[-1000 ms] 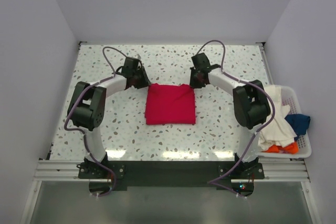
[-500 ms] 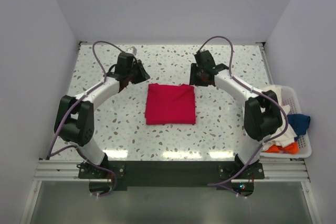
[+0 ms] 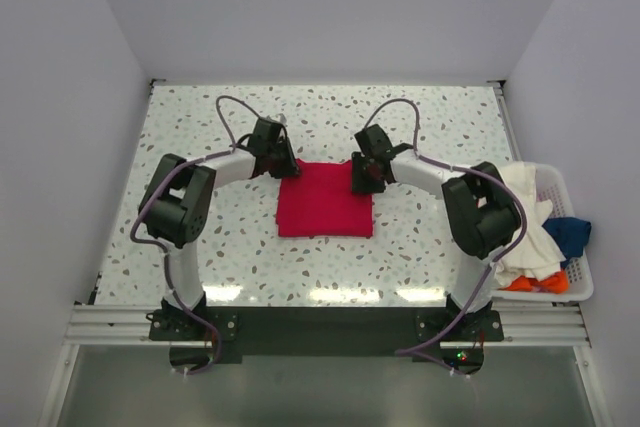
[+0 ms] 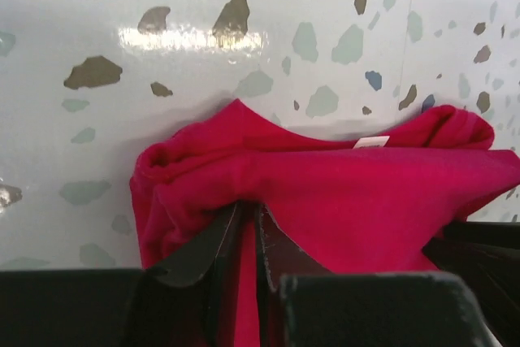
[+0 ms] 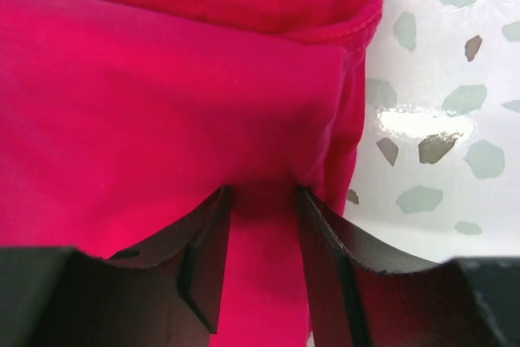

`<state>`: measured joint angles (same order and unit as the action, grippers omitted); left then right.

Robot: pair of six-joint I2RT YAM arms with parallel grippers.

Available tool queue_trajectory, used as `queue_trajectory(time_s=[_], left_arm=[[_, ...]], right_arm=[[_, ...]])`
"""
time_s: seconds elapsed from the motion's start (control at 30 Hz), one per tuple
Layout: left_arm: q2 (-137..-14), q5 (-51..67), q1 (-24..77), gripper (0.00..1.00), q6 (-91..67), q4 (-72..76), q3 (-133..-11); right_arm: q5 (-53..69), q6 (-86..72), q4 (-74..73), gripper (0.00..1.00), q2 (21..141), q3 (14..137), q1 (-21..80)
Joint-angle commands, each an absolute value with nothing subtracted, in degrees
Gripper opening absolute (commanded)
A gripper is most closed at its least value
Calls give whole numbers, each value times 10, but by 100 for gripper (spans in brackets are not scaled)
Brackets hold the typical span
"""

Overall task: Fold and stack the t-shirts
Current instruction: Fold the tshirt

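Observation:
A crimson-red t-shirt [image 3: 325,202] lies folded into a square on the middle of the speckled table. My left gripper [image 3: 285,165] is at its far left corner. In the left wrist view its jaws [image 4: 248,205] are nearly together, pinching a fold of the red cloth [image 4: 366,184]. My right gripper [image 3: 362,175] is at the far right corner. Its jaws [image 5: 262,193] stand apart, pressed down over the red cloth [image 5: 162,103], which fills the gap between them. Cream-white [image 3: 525,227], dark blue [image 3: 570,232] and orange [image 3: 525,284] t-shirts lie heaped in the basket.
A white slatted basket [image 3: 585,277] stands off the table's right edge, beside the right arm's elbow. Grey walls close in the table at the left, back and right. Speckled tabletop [image 3: 200,237] shows around the red shirt.
Both grippers came in from past the shirt's far edge onto its far corners. The left jaws shut on the cloth. The right jaws opened.

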<state>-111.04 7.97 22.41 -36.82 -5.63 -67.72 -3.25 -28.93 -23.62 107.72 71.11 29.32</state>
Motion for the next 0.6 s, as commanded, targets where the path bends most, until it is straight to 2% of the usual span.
queue_trajectory(time_s=[0.0,0.13,0.33,0.43,0.57], left_arm=[[-1133,79,199,17,-382,-15,-697],[-1133,84,192,17,-381,-14,-698],[-1111,98,186,25,-370,-24,-714],[-1092,119,183,31,-362,-25,-722],[-1050,131,182,45,-352,-37,-705]], right_arm=[[-19,-301,-207,44,1067,678,279],[-14,-297,-207,44,1063,663,270],[-6,-294,-223,45,1042,671,267],[-5,-293,-239,48,1016,687,267],[-13,-292,-250,48,991,715,266]])
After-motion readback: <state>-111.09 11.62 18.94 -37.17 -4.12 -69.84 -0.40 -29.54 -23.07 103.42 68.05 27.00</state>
